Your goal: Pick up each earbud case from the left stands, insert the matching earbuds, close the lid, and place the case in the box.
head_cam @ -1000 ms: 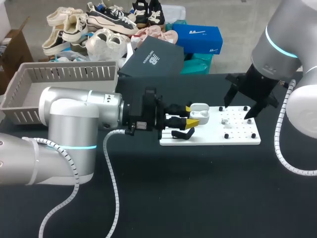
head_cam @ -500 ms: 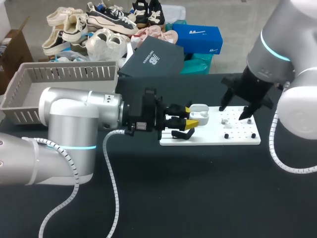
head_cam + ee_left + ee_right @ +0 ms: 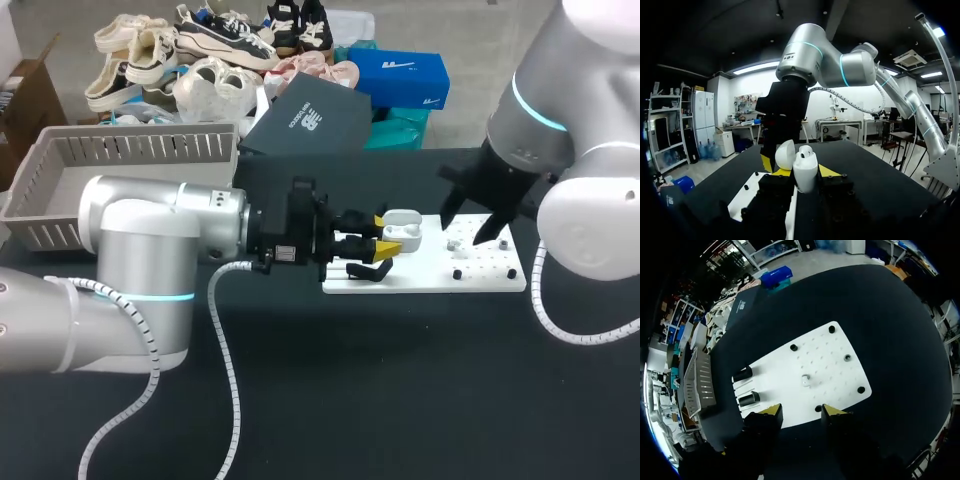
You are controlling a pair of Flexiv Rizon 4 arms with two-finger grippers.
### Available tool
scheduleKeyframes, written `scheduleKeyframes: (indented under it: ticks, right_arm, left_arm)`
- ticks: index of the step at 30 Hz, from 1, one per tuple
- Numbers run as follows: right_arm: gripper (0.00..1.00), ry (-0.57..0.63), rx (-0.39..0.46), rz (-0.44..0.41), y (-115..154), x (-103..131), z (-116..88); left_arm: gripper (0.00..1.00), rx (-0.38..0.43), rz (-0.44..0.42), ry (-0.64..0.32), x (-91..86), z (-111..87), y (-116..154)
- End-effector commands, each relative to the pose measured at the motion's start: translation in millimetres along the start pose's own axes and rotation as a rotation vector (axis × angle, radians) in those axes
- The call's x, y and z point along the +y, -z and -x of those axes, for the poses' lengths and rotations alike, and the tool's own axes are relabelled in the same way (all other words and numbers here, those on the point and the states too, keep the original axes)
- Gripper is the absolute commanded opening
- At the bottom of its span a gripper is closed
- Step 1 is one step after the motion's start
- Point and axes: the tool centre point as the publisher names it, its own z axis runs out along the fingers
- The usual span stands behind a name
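Black bench (image 3: pixel 400 380), my left arm (image 3: pixel 190 235) level, jaws clasping open earbud case (image 3: pixel 403 230), my right arm (image 3: pixel 540 110) above white board (image 3: pixel 430 275), jaws spread.

The small white plastic earbud case (image 3: pixel 805 172) looked smooth and glossy, with highlights on its rounded lid. The flat white perforated board (image 3: pixel 805 365) was smooth and matt. The black table top (image 3: pixel 400 390) looked dull and cloth-like. The left arm's silver-grey shell (image 3: pixel 150 225) had a satin sheen, and its ribbed white cable hose (image 3: pixel 233 370) looked plastic. The grey slatted plastic basket (image 3: pixel 120 160) was matt.
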Motion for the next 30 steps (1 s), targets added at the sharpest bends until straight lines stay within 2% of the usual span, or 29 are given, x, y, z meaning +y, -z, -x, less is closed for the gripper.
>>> scheduleKeyframes:
  ticks: [1,18,20,21,23,27,30]
  right_arm:
    - [0.47,0.003,-0.007,0.002,-7,0,4]
    - [0.52,0.024,-0.020,0.009,-31,-10,10]
    - [0.50,0.023,-0.018,0.010,-34,-11,10]
    - [0.42,0.023,-0.017,0.011,-37,-11,11]
    - [0.34,0.022,-0.016,0.012,-38,-11,12]
    - [0.44,0.020,-0.013,0.016,-42,-12,14]
    - [0.45,0.017,-0.007,0.021,-45,-12,15]
  left_arm:
    - [0.00,-0.001,-0.003,0.000,1.0,-0.2,0]
    - [0.00,-0.001,-0.003,0.000,1.0,-0.2,0]
    - [0.00,-0.001,-0.003,0.000,1.0,-0.2,0]
    - [0.00,-0.001,-0.003,0.000,1.0,-0.2,0]
    - [0.00,-0.001,-0.003,0.000,1.0,-0.2,0]
    - [0.00,-0.001,-0.003,0.000,1.0,-0.2,0]
    - [0.00,-0.001,-0.003,0.000,1.0,-0.2,0]
